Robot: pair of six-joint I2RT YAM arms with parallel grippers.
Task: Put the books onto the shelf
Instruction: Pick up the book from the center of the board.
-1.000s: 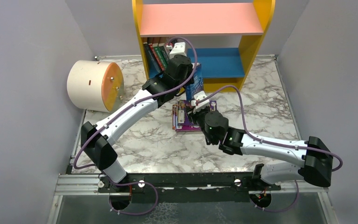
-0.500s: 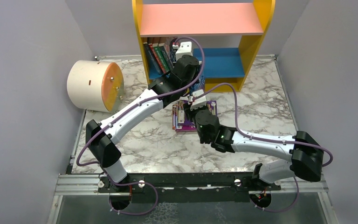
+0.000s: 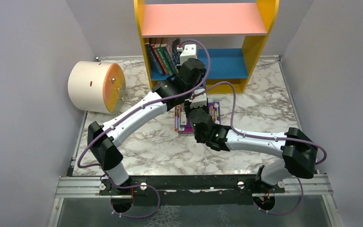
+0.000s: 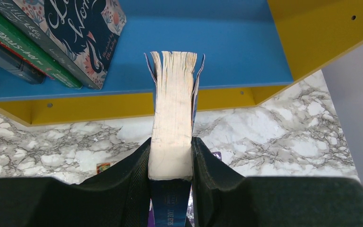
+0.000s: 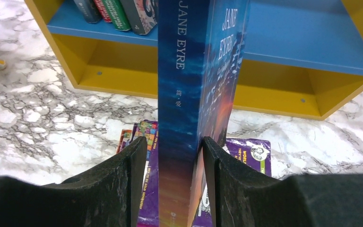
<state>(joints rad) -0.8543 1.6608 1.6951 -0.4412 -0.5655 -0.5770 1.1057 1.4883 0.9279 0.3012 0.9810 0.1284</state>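
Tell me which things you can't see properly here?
The blue book: the right wrist view cuts off its top, the left wrist view shows mostly its pages, and from above the left arm mostly covers it.
The pile of books: partly behind the blue book and the right fingers.
The standing books on the shelf: titles cut off by the top edge, too small from above.

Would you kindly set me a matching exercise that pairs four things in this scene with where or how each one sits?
Things:
1. Jane Eyre book
2. purple book
3. cream cylinder
4. leaning books

Places or states:
A. on the blue board, at its left end
B. flat on the marble table
C. clamped in the left gripper
D. on its side, orange end showing

Pairs: 1-C, 2-B, 3-D, 4-A
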